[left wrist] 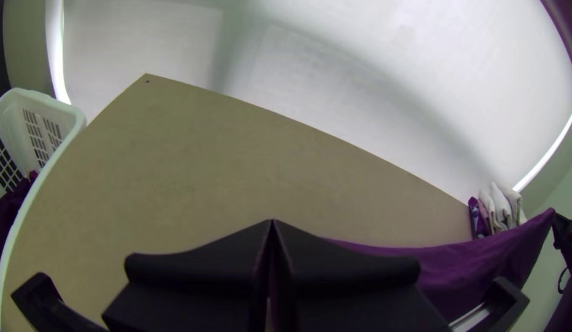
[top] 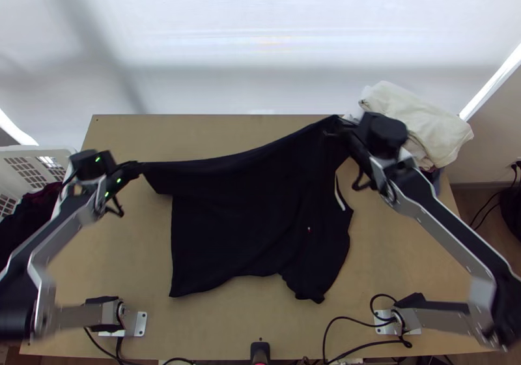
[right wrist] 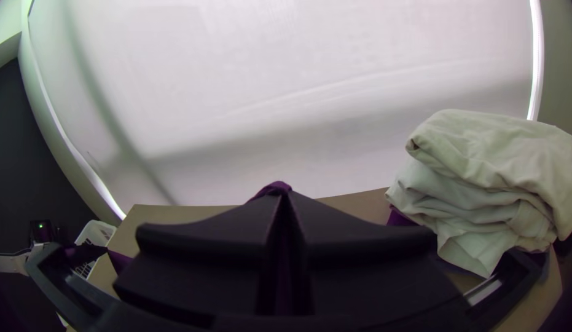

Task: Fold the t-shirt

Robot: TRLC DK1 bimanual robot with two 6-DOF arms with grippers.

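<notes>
While overhead shows the outstretched t-shirt, wrist views show closed jaws.

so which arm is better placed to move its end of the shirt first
Probably left: the left hand grips its end of the shirt far from the cloth pile, which the right hand, close by, might bump.

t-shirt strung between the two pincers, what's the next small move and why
I'd probably ease the left pincer and right pincer together toward the near edge of the table, starting a fold: both grip the t-shirt, its far side is stretched between them, and the rest spreads toward that edge.
</notes>
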